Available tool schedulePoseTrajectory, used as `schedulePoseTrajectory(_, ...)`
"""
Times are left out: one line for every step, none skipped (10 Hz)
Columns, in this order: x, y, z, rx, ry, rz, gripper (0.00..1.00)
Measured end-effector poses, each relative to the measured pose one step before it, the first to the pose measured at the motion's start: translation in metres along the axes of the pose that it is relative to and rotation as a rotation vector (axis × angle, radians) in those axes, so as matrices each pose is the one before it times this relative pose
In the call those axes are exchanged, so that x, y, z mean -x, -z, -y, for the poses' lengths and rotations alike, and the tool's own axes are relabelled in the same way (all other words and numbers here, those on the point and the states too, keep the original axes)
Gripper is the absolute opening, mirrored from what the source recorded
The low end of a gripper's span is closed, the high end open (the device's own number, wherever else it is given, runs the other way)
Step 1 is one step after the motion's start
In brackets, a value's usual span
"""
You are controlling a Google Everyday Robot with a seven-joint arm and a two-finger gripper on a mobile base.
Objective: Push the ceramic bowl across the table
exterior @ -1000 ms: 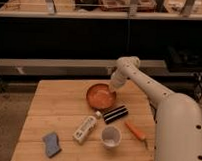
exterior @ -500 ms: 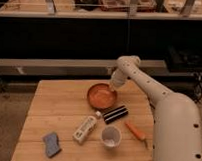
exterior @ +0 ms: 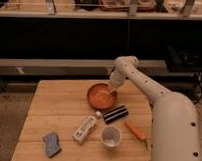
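The ceramic bowl [exterior: 100, 97] sits upright on the table [exterior: 54, 101], close to the far edge and a little toward the right edge from the middle of that edge. It is round, shallow and orange-terracotta, and its inside shows only the glossy glaze.

The gripper [exterior: 112, 88] is down at the bowl's far-right rim, touching it or just beside it. Whether the gripper is spread or closed cannot be told. The white arm [exterior: 144, 86] reaches in from beyond the right edge, bends at an elbow past the far edge and angles down to the bowl.

Just nearer than the bowl, and toward the right edge, a dark cylindrical item [exterior: 115, 114] lies on its side, slanted to the planks and close to the bowl but apart from it. A white bottle [exterior: 85, 129] lies on its side toward the middle of the table, its cap end pointing at the dark cylinder.

The small white cup [exterior: 111, 136] stands upright near the near edge with its mouth open upward, and its inside looks pale and bare. An orange carrot-shaped item [exterior: 135, 131] lies just to the right of the cup, by the right edge. A blue-grey sponge [exterior: 51, 143] lies flat toward the near-left corner, well apart from the bowl.
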Motion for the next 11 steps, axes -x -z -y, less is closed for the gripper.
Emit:
schedulePoseTrajectory(-0.00475, -0.00021, -0.00468, 0.00609, -0.00621, 0.00155, 0.00)
schedulePoseTrajectory(-0.00281, 0.00069, -0.00316, -0.00036, -0.00487, -0.00229, 0.00)
schedulePoseTrajectory(-0.00240, 0.00044, -0.00194, -0.00072, -0.00754, -0.00394, 0.00)
schedulePoseTrajectory(-0.00061, -0.00068, 0.00018, 0.00106, -0.00944, -0.00888, 0.00)
schedulePoseTrajectory(-0.00151, -0.00089, -0.00129, 0.00175, -0.00979, -0.00623, 0.00)
schedulePoseTrajectory(-0.00449, 0.00093, -0.00231, -0.00106, -0.01473, -0.00847, 0.00)
schedulePoseTrajectory(-0.00779, 0.00088, -0.00445, -0.00020, -0.01992, -0.01307, 0.00)
schedulePoseTrajectory(-0.00777, 0.00142, -0.00446, -0.00250, -0.01942, -0.00954, 0.00)
schedulePoseTrajectory(-0.00543, 0.00059, -0.00352, -0.00358, -0.01917, -0.00788, 0.00)
schedulePoseTrajectory(-0.00574, 0.00101, -0.00471, -0.00431, -0.01729, -0.00214, 0.00)
schedulePoseTrajectory(-0.00706, 0.00104, -0.00578, -0.00400, -0.01768, -0.00628, 0.00)
